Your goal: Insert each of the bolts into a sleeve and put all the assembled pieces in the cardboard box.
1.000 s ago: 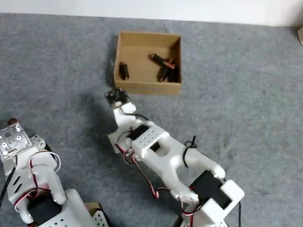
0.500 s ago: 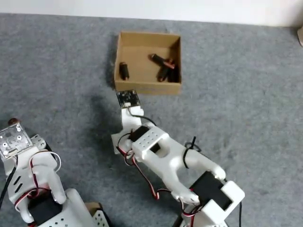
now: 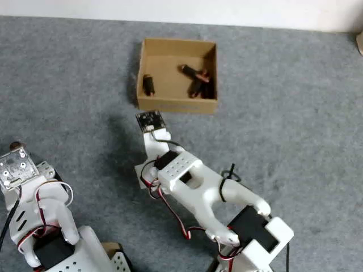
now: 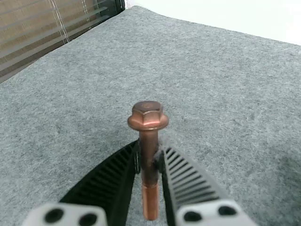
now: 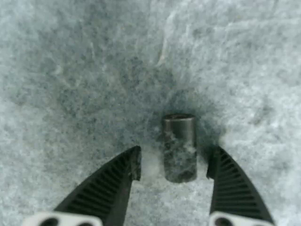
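Observation:
A copper bolt (image 4: 148, 141) with a hexagonal flange head stands upright between the fingers of my left gripper (image 4: 149, 162), which is shut on its shank. In the high view that bolt's head (image 3: 15, 145) peeks out at the far left, over the carpet. My right gripper (image 5: 175, 160) is open and low over the carpet, with a short dark sleeve (image 5: 179, 147) lying between its fingers and touching neither. The right arm's wrist (image 3: 150, 120) sits just in front of the cardboard box (image 3: 177, 105), hiding the sleeve from above. Inside the box lie several dark assembled pieces (image 3: 197, 80).
Grey carpet (image 3: 283, 113) covers the whole table. The box stands at the back centre, open at the top. Bare carpet lies to the left and right of the box and between the two arms.
The right arm's wrist swung a little to the right, then eased slightly back from the box. The left arm kept still with the bolt.

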{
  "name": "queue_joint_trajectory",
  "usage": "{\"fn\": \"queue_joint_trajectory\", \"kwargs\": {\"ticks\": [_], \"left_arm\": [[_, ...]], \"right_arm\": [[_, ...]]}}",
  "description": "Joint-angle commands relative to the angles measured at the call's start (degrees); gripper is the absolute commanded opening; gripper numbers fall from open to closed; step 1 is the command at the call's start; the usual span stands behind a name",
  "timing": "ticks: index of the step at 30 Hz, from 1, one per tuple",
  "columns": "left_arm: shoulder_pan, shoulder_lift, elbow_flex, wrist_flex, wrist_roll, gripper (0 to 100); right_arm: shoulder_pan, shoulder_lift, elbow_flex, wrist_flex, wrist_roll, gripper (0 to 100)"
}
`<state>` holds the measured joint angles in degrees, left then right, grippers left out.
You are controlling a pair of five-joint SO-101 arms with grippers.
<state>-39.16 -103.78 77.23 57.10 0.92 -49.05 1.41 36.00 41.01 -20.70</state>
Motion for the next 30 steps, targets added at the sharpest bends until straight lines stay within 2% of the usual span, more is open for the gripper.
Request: {"fn": "queue_joint_trajectory", "kwargs": {"ticks": [1,5,9,16,19,23,26,30], "left_arm": [[-0.3,-0.8,-2.9,-1.6,0.0,1],[-0.3,-0.8,-2.9,-1.6,0.0,1],[-0.4,-0.8,-2.9,-1.6,0.0,1],[-0.2,-0.8,-2.8,-1.7,0.0,1],[0.1,-0.8,-2.6,-1.7,0.1,1],[6.6,-0.8,-0.9,-1.9,-0.1,1],[13.5,-0.8,-0.7,-1.8,-0.2,1],[20.3,-0.8,-1.0,-2.0,0.1,1]], "right_arm": [[1.3,0.0,0.3,1.5,-0.8,22.0],[1.7,0.0,0.3,1.5,-0.7,19.0],[2.6,0.0,-0.7,1.4,-0.7,0.0],[2.7,-0.6,-1.5,1.8,-0.6,0.6],[2.7,-0.7,-1.5,1.8,3.4,0.5],[2.7,-6.5,-1.2,3.4,9.0,0.5],[2.8,-15.8,-0.3,3.6,12.3,0.5],[3.9,-30.6,8.1,0.9,16.2,0.5]]}}
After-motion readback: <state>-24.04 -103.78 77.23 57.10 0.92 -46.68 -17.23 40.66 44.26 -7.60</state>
